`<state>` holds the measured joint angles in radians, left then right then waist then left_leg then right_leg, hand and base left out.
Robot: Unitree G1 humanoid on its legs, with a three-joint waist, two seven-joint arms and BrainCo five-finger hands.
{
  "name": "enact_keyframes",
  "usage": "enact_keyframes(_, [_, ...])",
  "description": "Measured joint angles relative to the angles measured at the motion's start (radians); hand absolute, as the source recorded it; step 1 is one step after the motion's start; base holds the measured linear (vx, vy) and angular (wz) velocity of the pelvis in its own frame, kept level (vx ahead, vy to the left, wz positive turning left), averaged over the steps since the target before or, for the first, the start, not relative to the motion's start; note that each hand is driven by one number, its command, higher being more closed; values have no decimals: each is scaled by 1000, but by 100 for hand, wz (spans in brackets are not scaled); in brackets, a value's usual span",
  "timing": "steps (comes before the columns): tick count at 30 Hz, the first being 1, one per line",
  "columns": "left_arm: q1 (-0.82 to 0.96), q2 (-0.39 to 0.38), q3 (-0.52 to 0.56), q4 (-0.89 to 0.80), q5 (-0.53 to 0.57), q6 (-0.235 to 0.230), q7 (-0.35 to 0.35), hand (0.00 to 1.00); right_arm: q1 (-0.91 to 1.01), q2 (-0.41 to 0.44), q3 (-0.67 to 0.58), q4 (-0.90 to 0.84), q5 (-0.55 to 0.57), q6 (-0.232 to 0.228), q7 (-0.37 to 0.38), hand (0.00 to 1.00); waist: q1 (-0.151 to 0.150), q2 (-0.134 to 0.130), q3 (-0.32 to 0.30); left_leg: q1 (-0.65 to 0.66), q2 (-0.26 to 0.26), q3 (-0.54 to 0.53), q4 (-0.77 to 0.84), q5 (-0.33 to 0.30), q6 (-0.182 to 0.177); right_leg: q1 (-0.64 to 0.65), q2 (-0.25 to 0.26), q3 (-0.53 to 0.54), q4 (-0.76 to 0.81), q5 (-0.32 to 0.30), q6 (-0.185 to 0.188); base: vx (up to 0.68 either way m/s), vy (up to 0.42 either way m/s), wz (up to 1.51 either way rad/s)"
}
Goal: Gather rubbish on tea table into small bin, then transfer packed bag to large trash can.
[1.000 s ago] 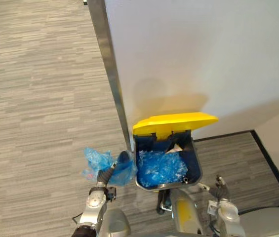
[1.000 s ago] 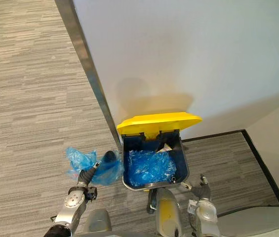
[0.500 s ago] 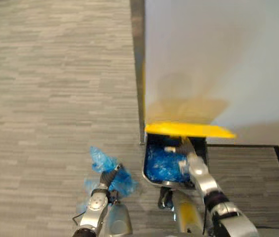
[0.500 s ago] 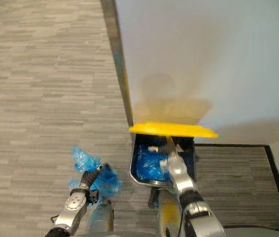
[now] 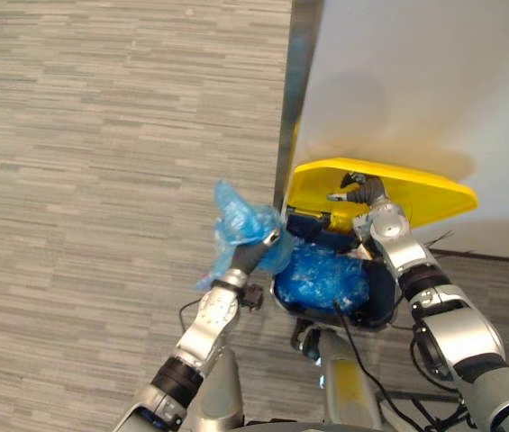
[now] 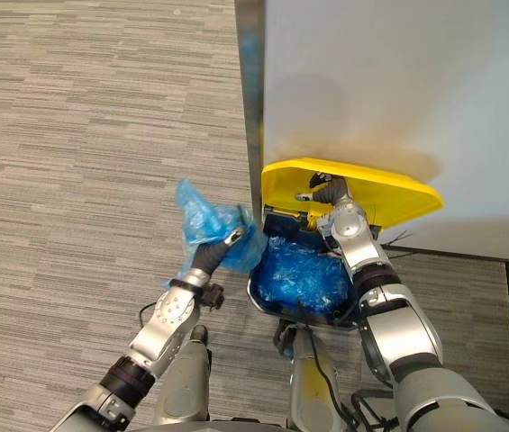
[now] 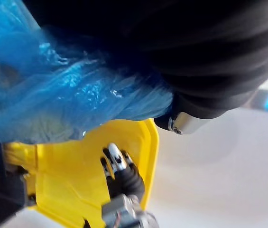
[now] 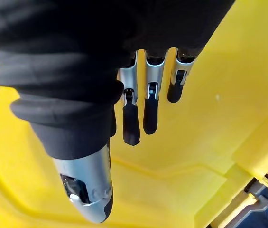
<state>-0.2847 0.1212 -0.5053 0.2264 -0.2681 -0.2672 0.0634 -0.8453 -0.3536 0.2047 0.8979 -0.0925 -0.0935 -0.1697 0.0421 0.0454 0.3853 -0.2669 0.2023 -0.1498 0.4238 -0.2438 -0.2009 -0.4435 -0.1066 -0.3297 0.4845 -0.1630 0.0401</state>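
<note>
my left hand (image 5: 250, 257) has its fingers clamped on the packed blue bag (image 5: 240, 221), held just beside the left rim of the large trash can (image 5: 382, 299). farther out, my right hand (image 5: 363, 191) lays straight fingers against the upright yellow lid (image 5: 421, 196).

Right hand (image 5: 359, 191): up from lower right onto yellow plastic lid (image 5: 416, 193).
Left hand (image 5: 252, 255): crumpled blue plastic bag (image 5: 240, 220) raised to centre.

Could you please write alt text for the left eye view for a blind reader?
The robot's left hand holds a crumpled blue bag up beside an open dark bin, while its right hand props up the yellow lid. The bin, lined in blue plastic, stands against a white wall on grey carpet.
</note>
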Motion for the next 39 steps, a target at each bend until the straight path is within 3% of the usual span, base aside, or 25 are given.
enact_keyframes(3, [-103, -32, -51, 0, -9, -4, 1, 100, -63, -10, 7, 0, -5, 3, 1, 0, -10, 4, 43, 0, -5, 23, 14, -9, 12, -20, -2, 31, 18, 7, 13, -78, 25, -23])
enact_keyframes(5, [-183, -70, -64, 20, -8, -8, 4, 100, -120, -22, 23, 0, -29, 12, 3, 0, -38, 6, 86, 0, -5, 25, 15, -7, 10, -23, 0, 39, 9, 7, 24, -111, 7, -13])
enact_keyframes(8, [-252, -93, -76, 87, -6, -12, 10, 100, -164, -40, 32, 0, -38, 22, 9, 0, -60, 7, 92, -27, -3, 38, 29, -5, 8, -59, 27, 91, 4, 11, 18, -60, -15, -20])
enact_keyframes(14, [-399, -121, -65, 351, 73, 4, 72, 100, -269, -107, 32, -1, -38, 29, 17, 0, -106, 10, 136, -84, 2, 108, 63, -10, 17, -124, 48, 145, -34, 69, 8, -12, 36, -30])
enact_keyframes(18, [-435, -148, -16, 525, 123, 25, 77, 100, -288, -144, 32, -18, -37, 29, 17, 0, -117, 8, 143, -112, -1, 129, 69, -13, 21, -159, 51, 164, -42, 84, -3, 24, 26, -16])
enact_keyframes(19, [-452, -161, 6, 587, 134, 32, 82, 0, -288, -146, 32, -43, -35, 27, 17, 0, -123, 9, 144, -128, -1, 129, 71, -13, 21, -173, 52, 165, -48, 89, 0, 0, 0, 0])
enact_keyframes(25, [-494, -186, 119, 808, 245, 109, 97, 0, -285, -156, 33, -160, 14, 12, 16, 0, -141, 2, 155, -175, -3, 143, 82, -13, 21, -233, 54, 181, -51, 108, -13, 33, -2, -7])
enact_keyframes(35, [-478, -189, 162, 806, 303, 113, 111, 0, -179, -149, 40, -288, 35, -20, 11, 0, -138, 0, 156, -151, -10, 165, 60, -14, 23, -225, 50, 196, -54, 106, -4, 26, 1, -3])
enact_keyframes(39, [-440, -138, 161, 796, 345, 121, 109, 0, -59, -144, 39, -330, 23, -29, 20, 0, -138, -9, 156, -90, -11, 152, 25, -8, 20, -154, 39, 172, -63, 99, 1, 33, 0, 16])
